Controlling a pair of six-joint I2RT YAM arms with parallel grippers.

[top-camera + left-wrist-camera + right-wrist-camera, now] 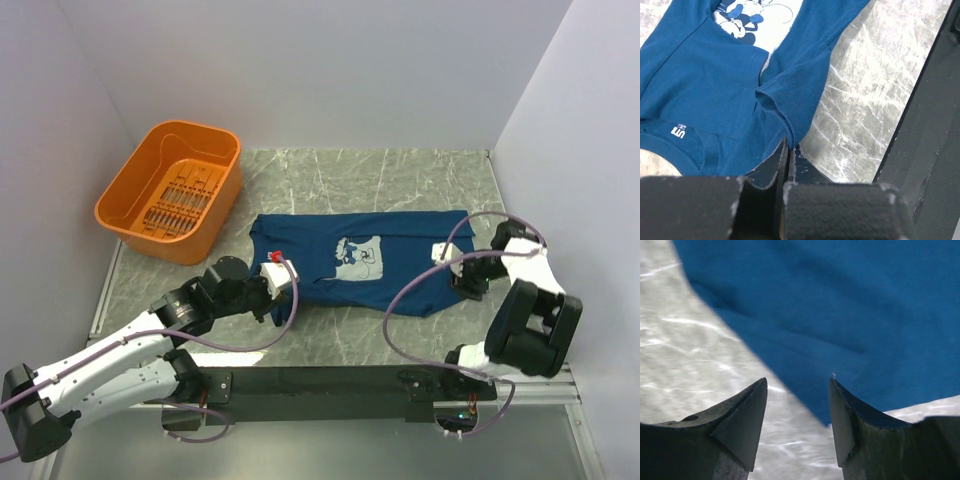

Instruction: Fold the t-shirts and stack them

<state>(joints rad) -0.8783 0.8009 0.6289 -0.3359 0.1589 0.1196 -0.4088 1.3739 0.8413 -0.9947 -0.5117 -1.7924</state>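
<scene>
Table [400, 180]: grey marble, bare behind the t-shirt and in front of it up to the black rail [330, 380]; white walls [350, 70] on three sides.
T-shirt [400, 265]: spread in the middle, mouse picture [360, 258] up.
Basket [215, 225]: far left corner, apart from the t-shirt.
Left pincer [788, 149]: closed tight on a fold at the t-shirt's left end; only its own camera shows the pinch.
Right pincer [797, 382]: part open at the right edge, holding nothing; one finger over cloth, one over table.

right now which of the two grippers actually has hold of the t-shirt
The left gripper: its fingers are shut on a fold of the navy t-shirt. The right gripper is open, fingers apart above the shirt's edge, holding nothing.
</scene>
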